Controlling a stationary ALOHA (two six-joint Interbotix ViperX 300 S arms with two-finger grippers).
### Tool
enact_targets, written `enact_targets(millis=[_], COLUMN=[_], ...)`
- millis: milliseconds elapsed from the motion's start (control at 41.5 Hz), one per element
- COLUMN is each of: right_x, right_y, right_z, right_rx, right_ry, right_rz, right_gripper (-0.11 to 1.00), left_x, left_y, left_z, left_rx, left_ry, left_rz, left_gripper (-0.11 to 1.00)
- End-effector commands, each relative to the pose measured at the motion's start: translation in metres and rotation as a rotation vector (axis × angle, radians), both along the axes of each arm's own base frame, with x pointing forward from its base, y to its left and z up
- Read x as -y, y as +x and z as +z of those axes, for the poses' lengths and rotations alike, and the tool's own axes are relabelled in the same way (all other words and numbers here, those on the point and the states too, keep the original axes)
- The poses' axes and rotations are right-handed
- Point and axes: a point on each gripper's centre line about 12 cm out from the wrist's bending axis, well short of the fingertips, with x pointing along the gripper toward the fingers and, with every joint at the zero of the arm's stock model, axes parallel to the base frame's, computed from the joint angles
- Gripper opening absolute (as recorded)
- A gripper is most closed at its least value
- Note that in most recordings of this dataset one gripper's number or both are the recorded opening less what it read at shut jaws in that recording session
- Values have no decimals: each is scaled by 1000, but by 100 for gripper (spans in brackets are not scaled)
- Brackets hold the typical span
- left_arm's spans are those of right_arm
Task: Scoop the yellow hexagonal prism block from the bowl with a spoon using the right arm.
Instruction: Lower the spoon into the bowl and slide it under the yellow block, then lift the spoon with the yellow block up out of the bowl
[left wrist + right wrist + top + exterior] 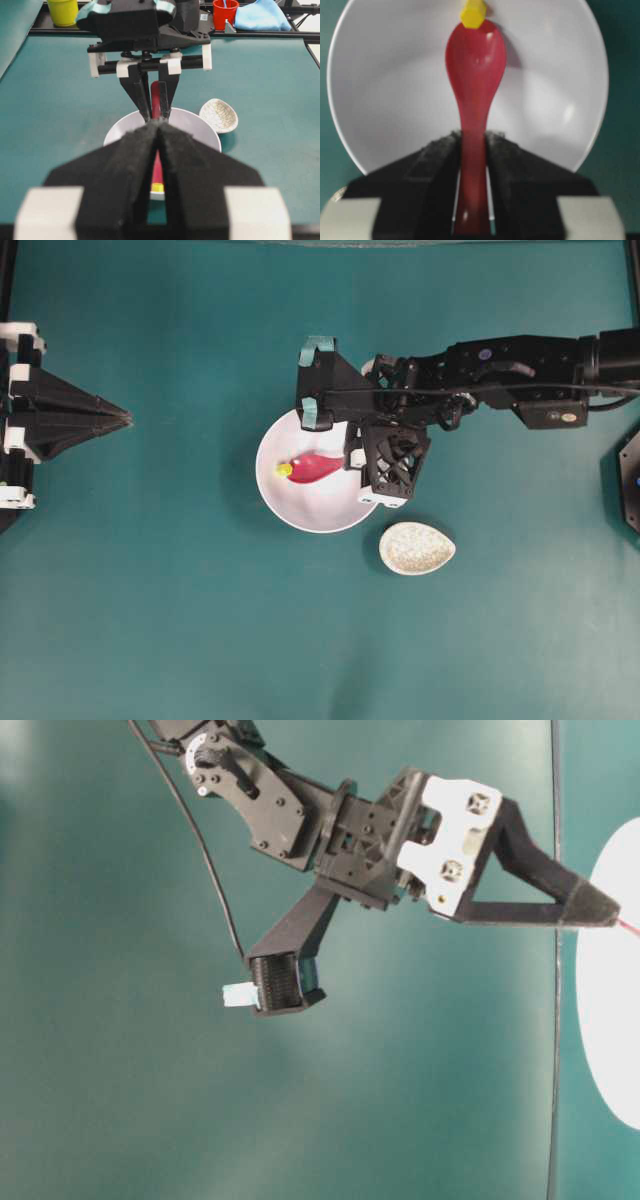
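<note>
Green tabletop [150, 620] fills the overhead view, with the white bowl [300, 510] just left of centre and a speckled spoon rest [417, 547] near its lower right. The right gripper [472, 150] has its fingers clamped on the red spoon [475, 75] handle, and the scoop's tip touches the yellow hexagonal prism block [472, 13] inside the bowl. The left gripper [125, 418] (parked at the left edge) has its fingers pressed together on nothing.

Large glossy white bowl [300, 510] on a green surface. Inside, a pink-red spoon [474, 75] — handle clamped between the right gripper's [472, 150] fingers — with a tiny yellow hexagonal block [472, 13] apparently touching its scoop tip.
</note>
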Motion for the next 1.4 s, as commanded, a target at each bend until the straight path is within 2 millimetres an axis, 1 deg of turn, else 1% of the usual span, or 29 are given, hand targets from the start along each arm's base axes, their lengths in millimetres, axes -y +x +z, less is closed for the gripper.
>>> enact_targets(millis=[0, 410, 795, 1374], right_x=[-1, -9, -11, -11], right_y=[3, 1, 2, -6], right_z=[9, 1, 4, 44], right_rx=[40, 63, 80, 165], right_ry=[-3, -3, -1, -26], right_rz=[-4, -6, -7, 8], right_gripper=[25, 25, 25, 25], left_x=[-1, -1, -1, -1], left_y=[3, 3, 3, 3], left_z=[8, 7, 8, 8], left_rx=[20, 18, 18, 17], left_ry=[4, 2, 2, 2], left_rz=[2, 2, 2, 2], left_gripper=[6, 6, 6, 6])
